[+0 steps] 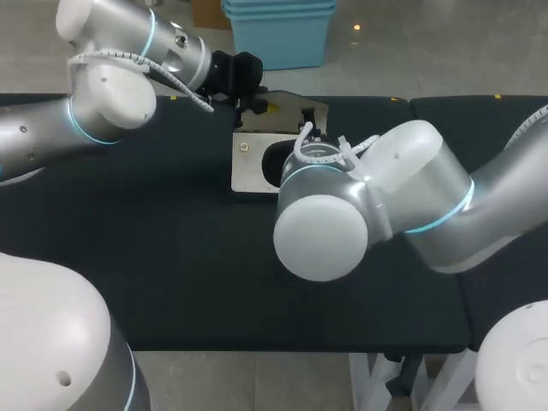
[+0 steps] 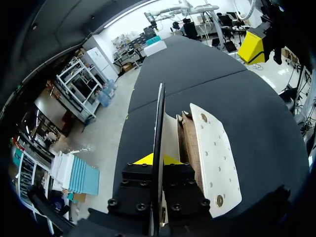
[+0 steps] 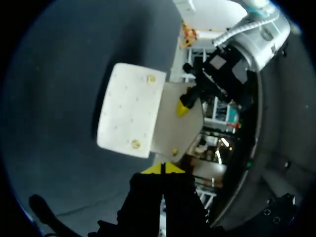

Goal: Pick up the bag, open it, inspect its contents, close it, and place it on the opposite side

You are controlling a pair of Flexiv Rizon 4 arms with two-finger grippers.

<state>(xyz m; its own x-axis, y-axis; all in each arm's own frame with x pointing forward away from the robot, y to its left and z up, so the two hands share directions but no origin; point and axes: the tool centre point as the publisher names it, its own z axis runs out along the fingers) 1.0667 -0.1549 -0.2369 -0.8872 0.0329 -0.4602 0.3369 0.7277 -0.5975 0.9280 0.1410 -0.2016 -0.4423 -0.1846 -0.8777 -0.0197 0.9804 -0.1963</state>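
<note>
Pinching the flap [image 1: 291, 110] with my left gripper [image 2: 157, 162] clenched so the bag [image 1: 248, 167] gapes for inspection; right gripper [image 3: 162, 170] hovers close, can't tell its grip.

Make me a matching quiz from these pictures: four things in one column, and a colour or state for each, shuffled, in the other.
Column one:
1. bag
2. table
3. left arm
4. right arm

Column two:
A. black
B. its jaws clamp the bag's flap
C. white
D. poised over the bag

Pairs: 1-C, 2-A, 3-B, 4-D
</note>
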